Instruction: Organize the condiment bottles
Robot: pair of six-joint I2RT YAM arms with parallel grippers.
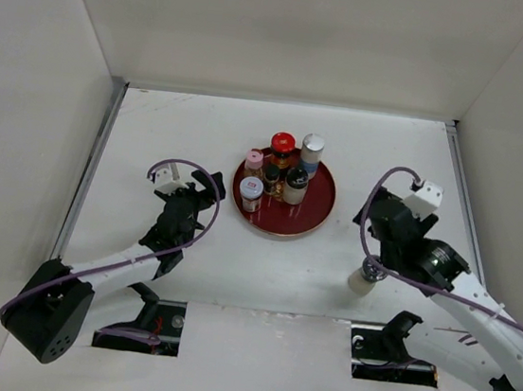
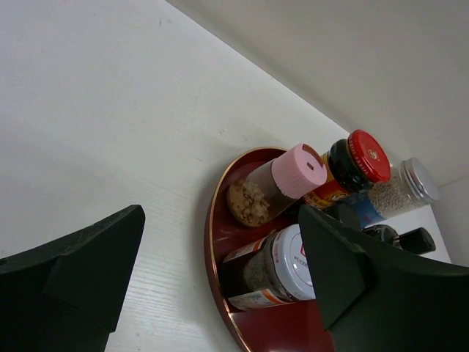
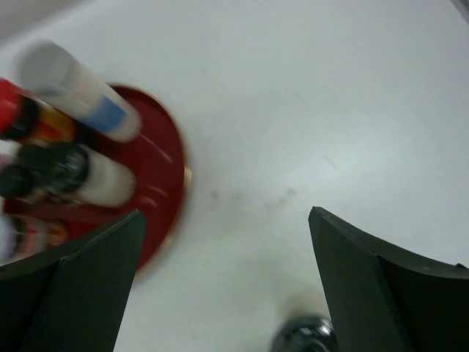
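— The tray [image 1: 315, 210]: glossy red, smooth like lacquer?
— Yes. The table [image 2: 110, 110] is matt white with a faint grain.
— And the caps?
— The pink cap [image 2: 297, 170] is matt ribbed plastic; the silver cap [image 2: 419, 180] looks like metal.

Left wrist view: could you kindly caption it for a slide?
Open left gripper facing the red tray crowded with condiment bottles.

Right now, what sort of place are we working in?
Likely a lab test cell, not a kitchen: plain white walls box in a white table, the left arm and right arm mount at its near edge, and the props are condiment bottles and a red tray.
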